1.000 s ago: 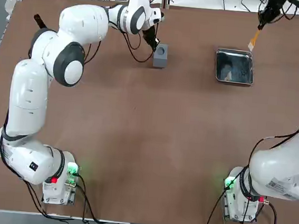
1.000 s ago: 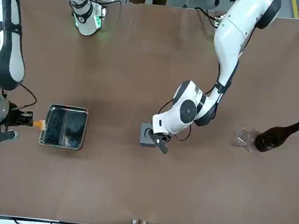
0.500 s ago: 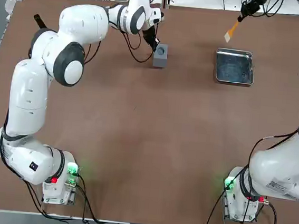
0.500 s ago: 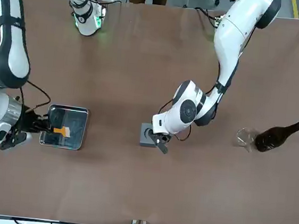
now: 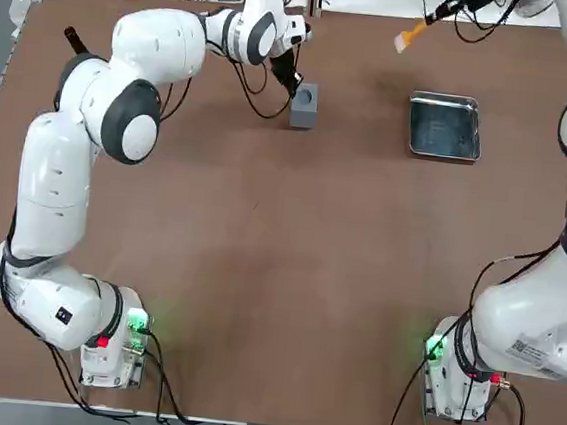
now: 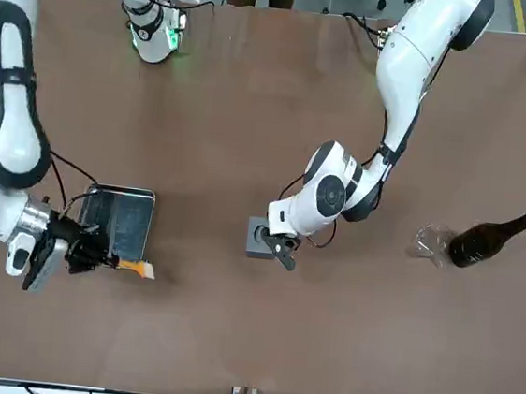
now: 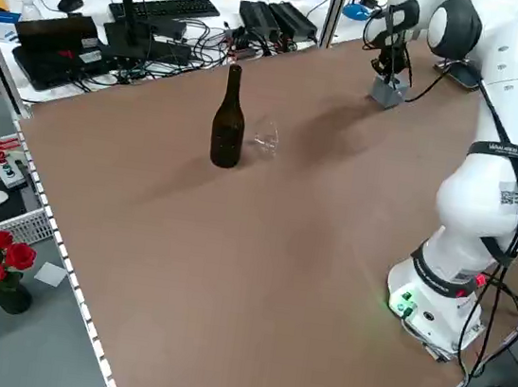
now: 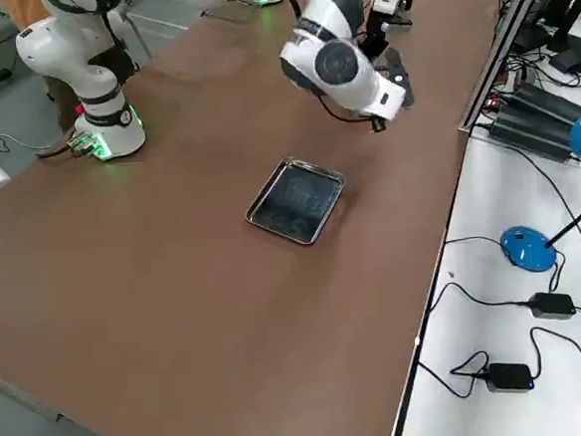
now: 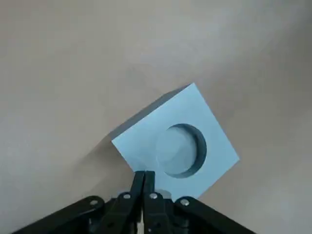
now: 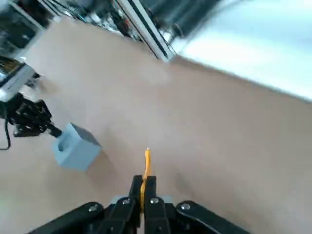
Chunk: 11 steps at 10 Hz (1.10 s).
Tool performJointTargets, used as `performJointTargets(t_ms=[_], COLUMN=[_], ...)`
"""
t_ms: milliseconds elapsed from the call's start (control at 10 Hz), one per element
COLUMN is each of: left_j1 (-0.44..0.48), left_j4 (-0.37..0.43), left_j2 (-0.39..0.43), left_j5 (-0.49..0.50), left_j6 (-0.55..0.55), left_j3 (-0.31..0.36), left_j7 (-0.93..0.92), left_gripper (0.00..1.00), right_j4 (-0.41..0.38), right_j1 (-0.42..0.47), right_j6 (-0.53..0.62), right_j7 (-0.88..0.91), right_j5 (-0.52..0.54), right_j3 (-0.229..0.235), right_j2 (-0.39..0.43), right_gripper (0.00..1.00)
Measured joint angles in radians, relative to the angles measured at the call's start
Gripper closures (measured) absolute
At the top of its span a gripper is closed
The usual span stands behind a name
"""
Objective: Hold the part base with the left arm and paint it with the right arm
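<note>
So the left hand (image 9: 145, 178) has its fingers together at the near edge of the matte grey block (image 9: 190, 151), midway across the smooth brown worktop (image 5: 263, 221). The right hand (image 10: 145, 183) is clamped on a thin orange brush (image 10: 146, 170), right of the block. The front view also shows a dark, glossy bottle (image 6: 492, 240); the top view shows only its neck.

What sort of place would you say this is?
Probably a robotics lab or workshop: two robot arms are mounted at a large brown table, beside a white desk with a keyboard and tangled cables.
</note>
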<state>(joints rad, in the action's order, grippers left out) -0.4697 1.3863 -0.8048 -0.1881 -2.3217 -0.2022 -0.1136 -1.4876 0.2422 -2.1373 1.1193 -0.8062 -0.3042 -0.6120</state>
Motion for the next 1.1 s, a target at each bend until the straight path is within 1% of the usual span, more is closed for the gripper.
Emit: performJointTargets(t_ms=[100, 200, 400, 500, 600, 800, 900, 1100], left_j1=[0.000, 0.000, 0.000, 0.000, 0.000, 0.000, 0.000, 0.000], left_j4=[0.000, 0.000, 0.000, 0.000, 0.000, 0.000, 0.000, 0.000], left_j2=[0.000, 0.000, 0.000, 0.000, 0.000, 0.000, 0.000, 0.000], left_j5=[0.000, 0.000, 0.000, 0.000, 0.000, 0.000, 0.000, 0.000], left_j6=[0.000, 0.000, 0.000, 0.000, 0.000, 0.000, 0.000, 0.000], left_j3=[0.000, 0.000, 0.000, 0.000, 0.000, 0.000, 0.000, 0.000], left_j7=[0.000, 0.000, 0.000, 0.000, 0.000, 0.000, 0.000, 0.000], left_gripper=[0.95, 0.95, 0.95, 0.95, 0.95, 0.95, 0.95, 0.95], right_j4=[-0.001, -0.001, -0.009, -0.023, -0.031, -0.036, -0.041, -0.058], right_j1=[0.000, 0.000, -0.002, -0.008, -0.023, -0.066, -0.079, -0.086], right_j6=[-0.008, -0.010, -0.007, 0.000, 0.005, 0.005, 0.001, 0.000], right_j7=[0.179, 0.342, 0.635, 0.762, 0.845, 0.896, 0.924, 1.024], right_j5=[-0.121, -0.210, -0.348, -0.399, -0.426, -0.434, -0.451, -0.537], right_j3=[0.001, 0.001, -0.001, -0.006, -0.013, -0.034, -0.052, -0.096], right_j2=[-0.040, -0.079, -0.146, -0.174, -0.201, -0.236, -0.245, -0.280], right_gripper=[0.96, 0.96, 0.96, 0.96, 0.96, 0.96, 0.96, 0.96])
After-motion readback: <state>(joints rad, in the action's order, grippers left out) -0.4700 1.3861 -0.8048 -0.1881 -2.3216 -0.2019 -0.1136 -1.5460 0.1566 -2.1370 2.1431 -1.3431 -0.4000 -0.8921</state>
